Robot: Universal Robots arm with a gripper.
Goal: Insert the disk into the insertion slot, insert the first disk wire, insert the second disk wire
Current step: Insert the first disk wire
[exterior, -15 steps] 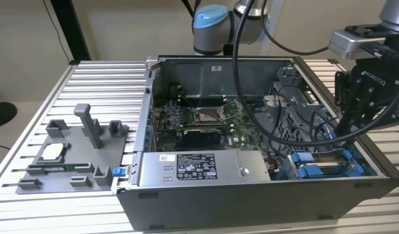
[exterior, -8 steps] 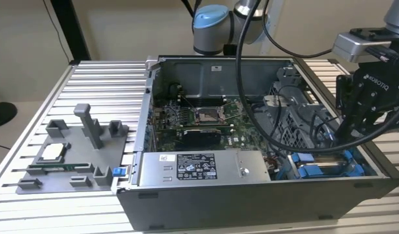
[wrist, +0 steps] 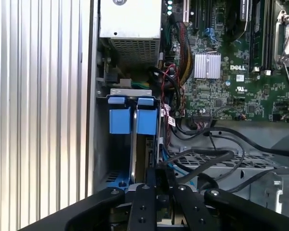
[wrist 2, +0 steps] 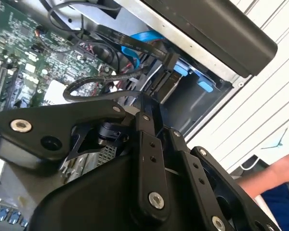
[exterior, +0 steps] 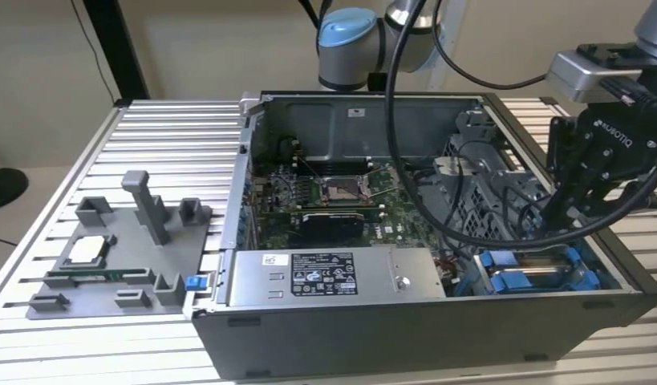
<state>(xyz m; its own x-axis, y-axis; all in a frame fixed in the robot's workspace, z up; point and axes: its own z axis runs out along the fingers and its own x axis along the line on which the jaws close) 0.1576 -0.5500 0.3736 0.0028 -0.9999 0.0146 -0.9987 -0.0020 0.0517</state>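
Surface: a ribbed aluminium table [exterior: 157, 128] before a plain pale wall. An open computer case [exterior: 414, 341] lies on it at the centre and right of the exterior view, with a grey fixture tray [exterior: 125, 257] at lower left.
Bystander: a person's arm [wrist 2: 274, 173] lies beyond the case wall in the second wrist view.
Disk: the disk [exterior: 532, 279] sits in the lower right corner of the case in the exterior view. Its blue carrier looks bedded down in the insertion slot [wrist: 130, 92], and the first wrist view shows two blue tabs side by side there.
Gripper: the gripper [exterior: 553, 216] hangs at the right of the exterior view, inside the case and just above the far end of the disk, among the black cables [exterior: 468, 216]. It is closed, but I cannot tell whether it grips anything.
Step in hand: judging by the seated carrier, this is wire work at the drive's end.
Doing it well: square the plug to its port, push along the port's axis with no sideways twist, and keep the loose cable loops from snagging on the linkage.
Risk: a tilted plug may jam or bend its contacts, and a snagged loop could drag the carrier.
Labels: the grey box [exterior: 322, 277] at lower centre carries a black-and-white printed sticker. The green motherboard [exterior: 328, 200] bears small white lettering, and the gripper body has white lettering too. None of it is read out here.
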